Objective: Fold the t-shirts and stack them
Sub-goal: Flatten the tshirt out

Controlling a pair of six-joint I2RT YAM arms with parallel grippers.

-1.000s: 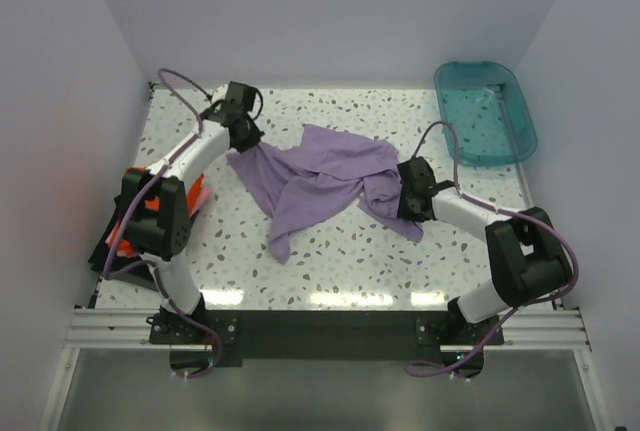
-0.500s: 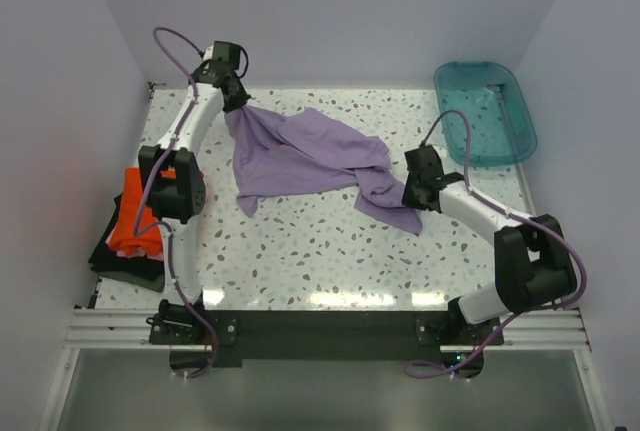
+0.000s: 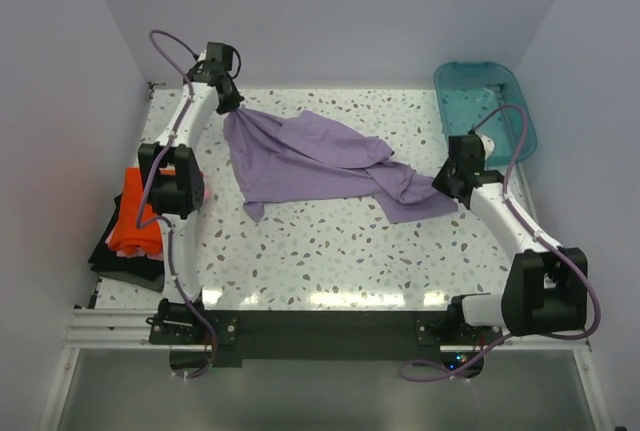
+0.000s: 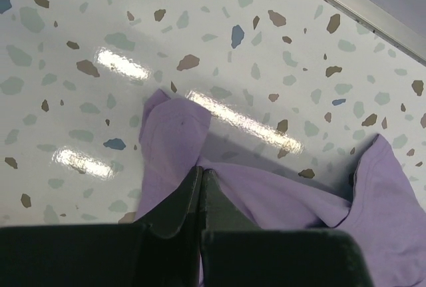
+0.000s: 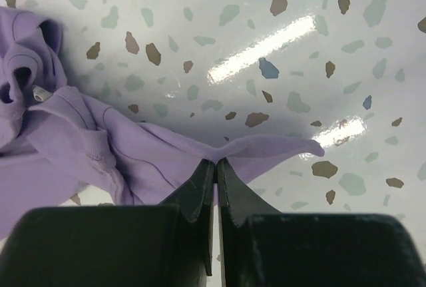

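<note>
pinching the lavender shirt's (image 3: 300, 156) edges in left gripper (image 4: 201, 171), upper left, and right gripper (image 5: 215, 162), we judge it limp, light.

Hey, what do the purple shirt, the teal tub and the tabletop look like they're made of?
Purple shirt: soft matte cloth, probably cotton; it drapes and creases.
Teal tub: translucent glossy plastic, by its see-through walls.
Tabletop: hard, glossy, speckled; lamp glare shows. Stone or laminate, can't tell.
</note>
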